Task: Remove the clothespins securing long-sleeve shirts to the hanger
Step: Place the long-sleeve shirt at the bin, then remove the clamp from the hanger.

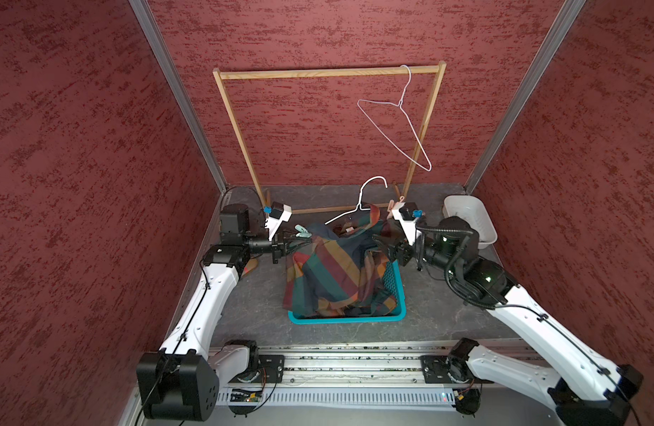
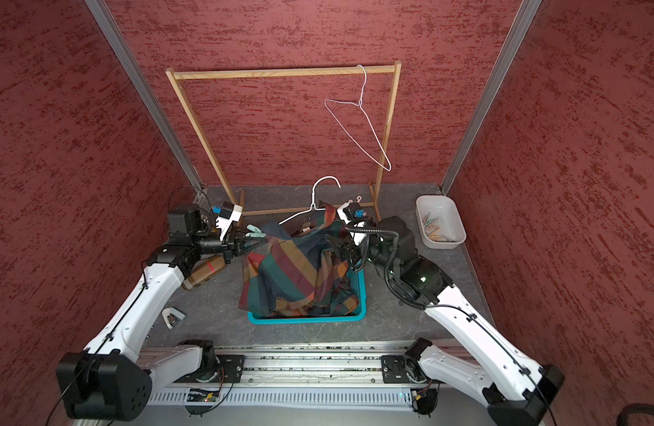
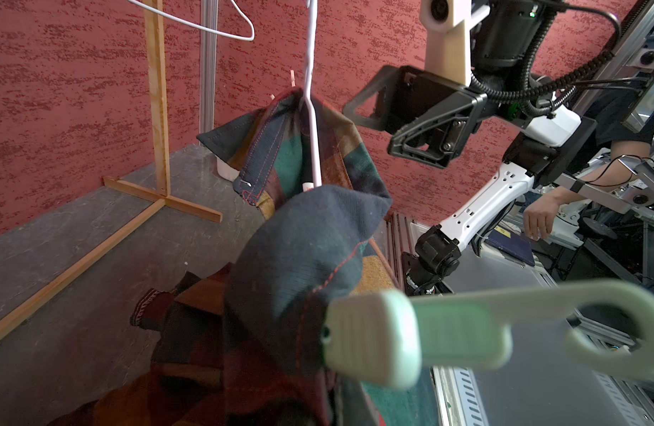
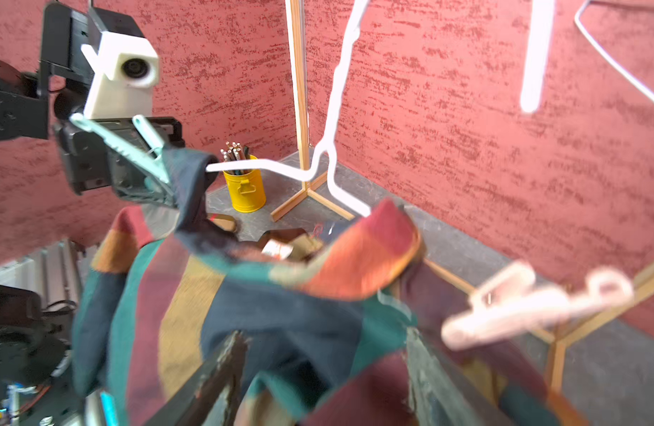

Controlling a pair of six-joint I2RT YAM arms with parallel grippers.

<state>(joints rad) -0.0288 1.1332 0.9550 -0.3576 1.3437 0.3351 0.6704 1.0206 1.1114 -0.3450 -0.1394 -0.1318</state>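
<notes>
Overall, we log a dark grey tabletop (image 1: pixel 251 310) closed in by red textured walls (image 1: pixel 318 33) on three sides. A metal rail (image 1: pixel 336 363) along the near edge carries both arm bases. A wooden rack (image 1: pixel 329 72) stands at the back, and one bare hanger (image 1: pixel 403 121) hangs near its right end.

Containers: a teal basket (image 1: pixel 347 318) sits mid-table. The plaid shirts (image 1: pixel 329 273) are heaped in it and hide its left rim. A brown object lies on the table under the left arm. A white tub (image 2: pixel 418 210) in the far right corner holds loose clothespins (image 2: pixel 434 228). A yellow tin (image 4: pixel 246 188) of pencils stands by a foot of the rack in the right wrist view.

A second hanger (image 1: pixel 362 201) rises hook-up out of a shirt collar above the basket, off the rack. The left gripper (image 1: pixel 305 240) is closed at the navy shirt edge, right against a mint clothespin (image 3: pixel 373 332) clipped there. We cannot tell whether it pinches peg or cloth. The right gripper (image 3: pixel 371 129) has its fingers (image 4: pixel 222 369) wide apart and grips nothing; shirt fabric lies beyond them. A pink clothespin (image 4: pixel 532 306), blurred, sits just beside it, near the raised collar.

Room: the table is bare right and in front of the basket. The right arm fills the gap between basket and tub.
</notes>
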